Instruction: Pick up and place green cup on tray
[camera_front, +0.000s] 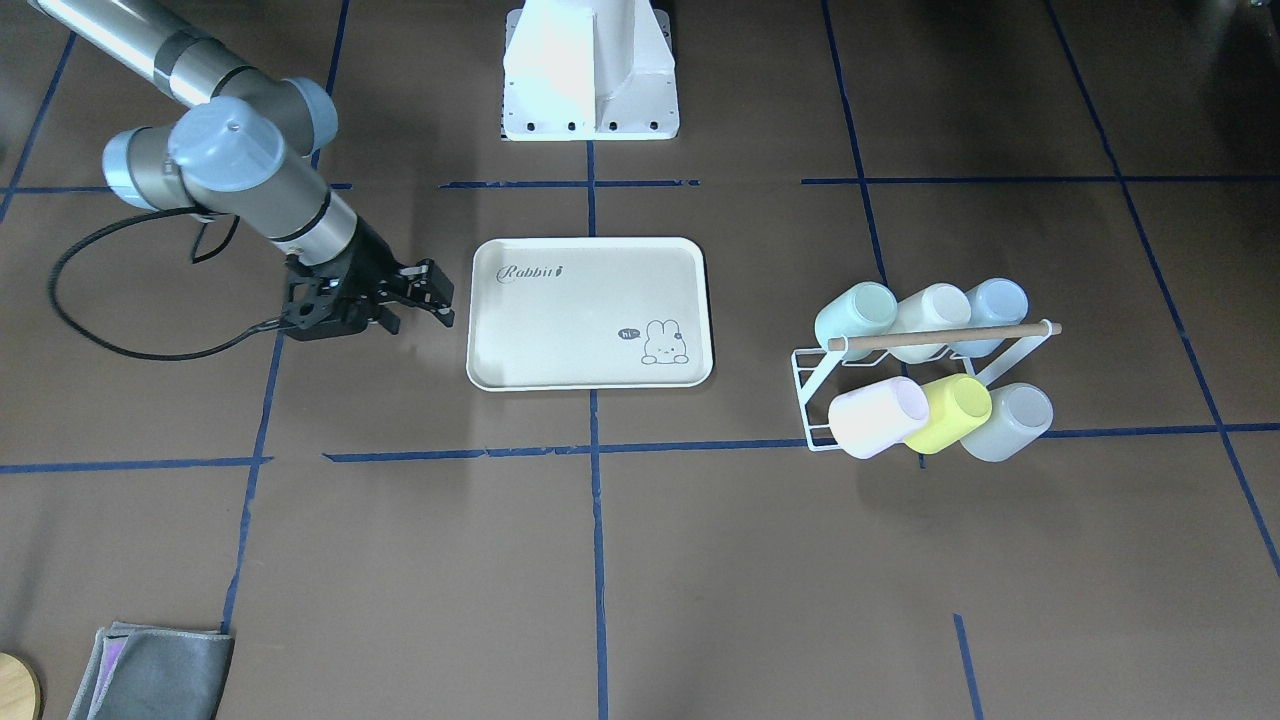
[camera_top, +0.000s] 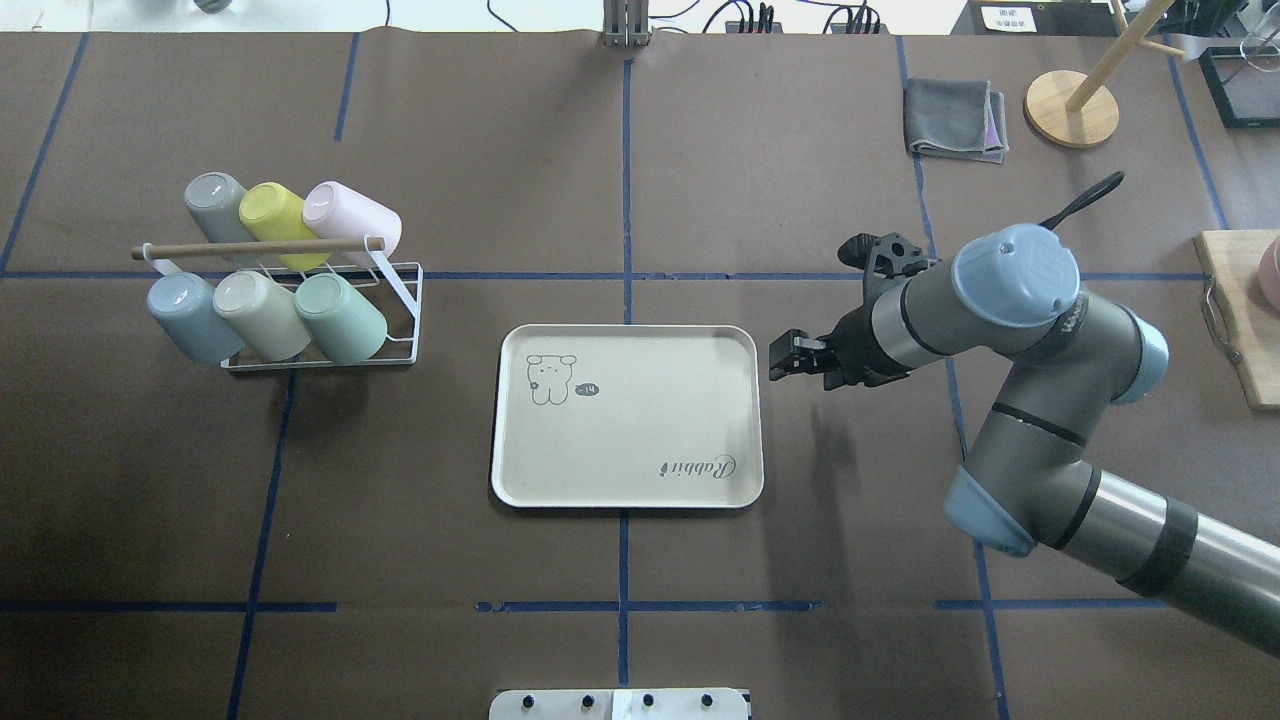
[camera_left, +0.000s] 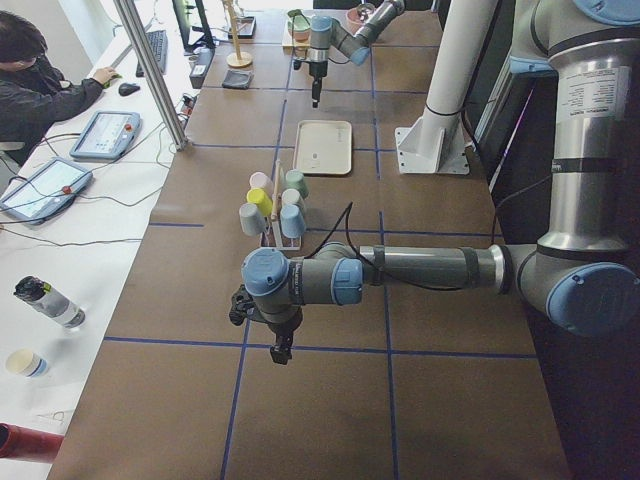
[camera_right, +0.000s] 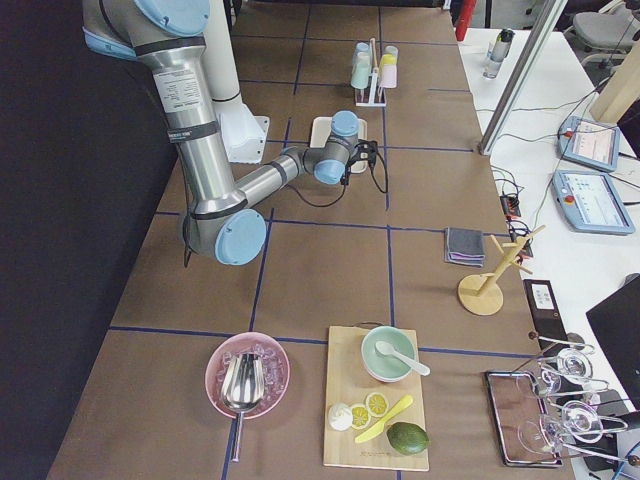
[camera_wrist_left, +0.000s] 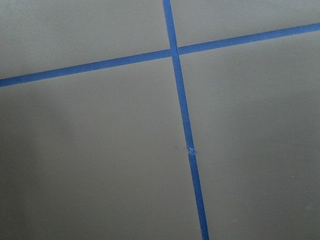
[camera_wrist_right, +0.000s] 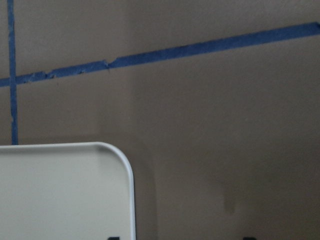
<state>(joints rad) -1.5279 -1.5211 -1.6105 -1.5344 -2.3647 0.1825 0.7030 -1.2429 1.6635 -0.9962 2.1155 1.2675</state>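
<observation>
Green cup (camera_front: 855, 312) in rack (camera_front: 940, 337) on brown table (camera_front: 700, 560); right tool (camera_front: 439, 293) spread, left tool (camera_left: 283, 350) unclear

Open table (camera_top: 450, 480) lies between tray (camera_top: 640, 410) and rack (camera_top: 398, 285), where a wooden rod (camera_top: 250, 247) and beige cup (camera_top: 262, 315) crowd the green cup (camera_top: 340, 318).

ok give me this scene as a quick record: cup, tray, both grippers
green cup: lying in the rack, row on the robot's side, end nearest the tray
tray: empty
right gripper: open, empty, beside the tray's short edge
left gripper: shows only in the side view, open or shut cannot be told
task: cup not yet picked up
</observation>
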